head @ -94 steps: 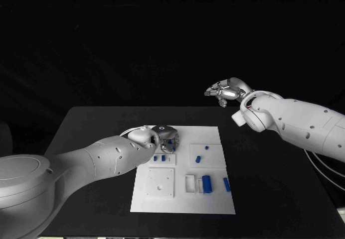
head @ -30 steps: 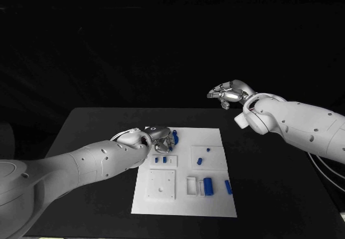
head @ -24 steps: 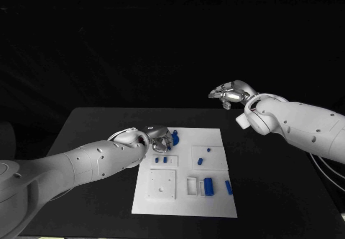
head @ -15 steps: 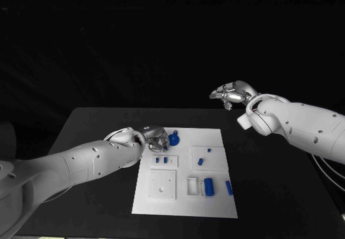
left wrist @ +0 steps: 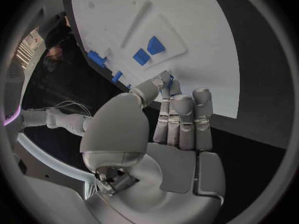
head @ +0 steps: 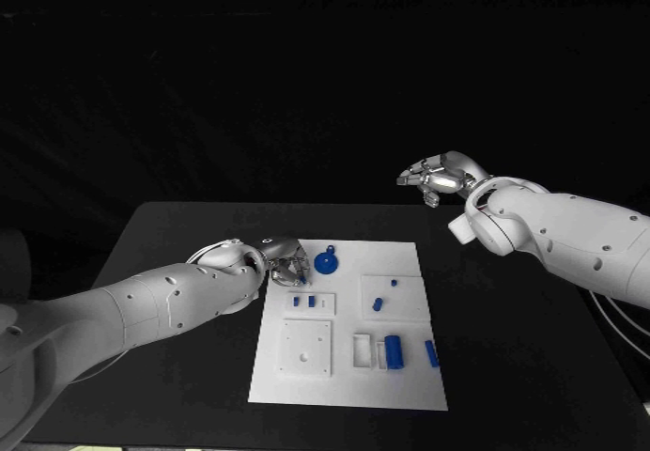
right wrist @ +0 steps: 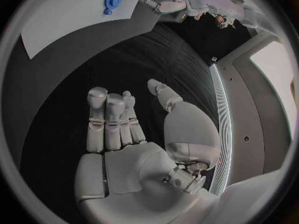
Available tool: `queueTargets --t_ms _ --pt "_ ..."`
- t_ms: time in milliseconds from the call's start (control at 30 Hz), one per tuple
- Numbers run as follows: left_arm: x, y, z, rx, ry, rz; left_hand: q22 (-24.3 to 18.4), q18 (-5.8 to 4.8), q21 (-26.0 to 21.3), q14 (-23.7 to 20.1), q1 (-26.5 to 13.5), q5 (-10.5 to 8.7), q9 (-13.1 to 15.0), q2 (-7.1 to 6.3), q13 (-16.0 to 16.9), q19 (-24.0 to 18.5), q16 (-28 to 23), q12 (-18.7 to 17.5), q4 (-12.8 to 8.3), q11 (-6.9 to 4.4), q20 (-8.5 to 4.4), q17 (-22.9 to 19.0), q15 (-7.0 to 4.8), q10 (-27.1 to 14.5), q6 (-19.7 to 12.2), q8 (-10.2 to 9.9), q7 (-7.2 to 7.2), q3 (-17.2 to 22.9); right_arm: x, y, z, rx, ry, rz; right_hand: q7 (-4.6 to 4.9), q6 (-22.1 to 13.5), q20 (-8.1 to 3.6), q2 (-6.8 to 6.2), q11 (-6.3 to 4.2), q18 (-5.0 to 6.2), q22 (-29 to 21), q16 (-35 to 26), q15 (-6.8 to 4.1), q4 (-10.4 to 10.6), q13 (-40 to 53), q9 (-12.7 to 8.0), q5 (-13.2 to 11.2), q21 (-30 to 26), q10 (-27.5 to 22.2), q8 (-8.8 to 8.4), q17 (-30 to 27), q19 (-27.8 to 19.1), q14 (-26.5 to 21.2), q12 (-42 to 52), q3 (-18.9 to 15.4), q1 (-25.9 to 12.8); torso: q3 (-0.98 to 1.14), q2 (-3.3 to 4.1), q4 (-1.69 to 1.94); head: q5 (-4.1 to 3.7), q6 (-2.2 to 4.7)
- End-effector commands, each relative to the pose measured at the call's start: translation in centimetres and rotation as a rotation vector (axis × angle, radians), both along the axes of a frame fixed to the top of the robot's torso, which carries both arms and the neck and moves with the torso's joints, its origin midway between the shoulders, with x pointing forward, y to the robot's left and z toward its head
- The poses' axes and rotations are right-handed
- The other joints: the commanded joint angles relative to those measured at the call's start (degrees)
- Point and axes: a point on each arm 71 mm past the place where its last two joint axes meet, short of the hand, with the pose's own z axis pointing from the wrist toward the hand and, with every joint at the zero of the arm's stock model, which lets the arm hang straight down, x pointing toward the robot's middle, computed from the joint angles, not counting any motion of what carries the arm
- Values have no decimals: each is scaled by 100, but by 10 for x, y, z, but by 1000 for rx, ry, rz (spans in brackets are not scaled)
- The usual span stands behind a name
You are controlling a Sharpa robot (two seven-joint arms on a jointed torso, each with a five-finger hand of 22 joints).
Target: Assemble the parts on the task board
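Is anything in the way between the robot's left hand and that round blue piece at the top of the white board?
Nothing visible. The left hand sits right beside the round blue piece, with bare task board between them.

Left hand (head: 282,266) beside round part (head: 325,262) (touching?)

Robotics lab or test cell, staged for a bench trial. Matte black surface (head: 177,235) against a black backdrop. A flat white rectangular task board (head: 346,329) with moulded recesses lies in the middle of it, holding small blue plastic parts (head: 392,350). Loose cable bundle (left wrist: 65,107) beyond the surface edge.
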Motion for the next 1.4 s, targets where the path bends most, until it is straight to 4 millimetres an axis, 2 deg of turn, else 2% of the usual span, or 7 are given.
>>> queueTargets --t_ms 33,333,500,633,1400 --pt "-1 -2 -1 0 24 -7 110 274 28 17 -1 20 5 41 31 -8 23 6 -9 209 -43 -6 -8 277 41 30 -1 40 0 2 0 -2 2 17 50 19 -43 13 -11 397 66 -3 16 -16 -9 -7 36 -28 -40 -34 -8 0 8 25 21 -33 -2 0 -8 8 -1" --pt "-1 -1 -3 10 43 -8 110 273 28 16 -3 22 6 44 34 -10 25 4 -10 209 -44 -8 -9 280 41 30 -2 46 0 2 0 -2 1 17 50 19 -43 14 -11 397 67 -2 16 -17 -11 -8 37 -29 -41 -33 -8 1 8 26 21 -32 5 0 -6 13 -13" --pt "0 -2 -3 8 41 -6 110 272 29 14 -7 23 5 47 36 -11 25 1 -9 209 -44 -9 -9 280 40 30 -1 48 0 1 0 -2 1 16 50 18 -43 14 -11 397 68 -2 16 -17 -11 -8 37 -29 -41 -34 -8 1 8 27 21 -32 0 1 -8 2 -11" --pt "0 -3 -3 3 41 -7 109 271 29 13 -11 23 5 49 37 -12 25 -1 -7 209 -44 -10 -8 280 39 29 0 49 0 2 0 -1 1 18 50 18 -43 13 -11 397 68 -2 16 -17 -12 -8 37 -29 -41 -34 -8 2 8 27 21 -32 6 -1 -14 7 -16" --pt "2 -6 -2 -20 19 10 109 269 31 8 -18 35 4 60 44 -14 27 -12 -9 208 -47 -16 -9 284 35 28 1 63 0 2 0 -2 0 18 50 19 -44 16 -11 397 70 -1 16 -17 -15 -8 36 -31 -41 -33 -8 4 8 30 21 -32 0 1 -10 -11 -10"
